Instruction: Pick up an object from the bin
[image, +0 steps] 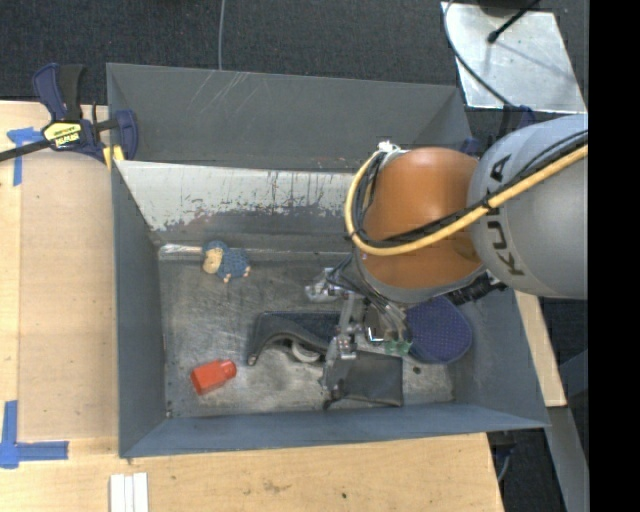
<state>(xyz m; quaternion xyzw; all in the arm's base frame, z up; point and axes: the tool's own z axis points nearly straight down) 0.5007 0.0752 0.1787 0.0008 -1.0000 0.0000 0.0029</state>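
The gripper (338, 372) is low in the bin (140, 330), between a dark curved piece (275, 332) and a dark flat pad (375, 383). I cannot tell if it is open or grips anything. It seems nothing is lifted yet

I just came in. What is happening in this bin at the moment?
A robot arm reaches into the grey bin from the right. Its gripper is low over the near right part, between a black curved thing and a dark flat pad. An orange block and a small doll lie apart to the left.
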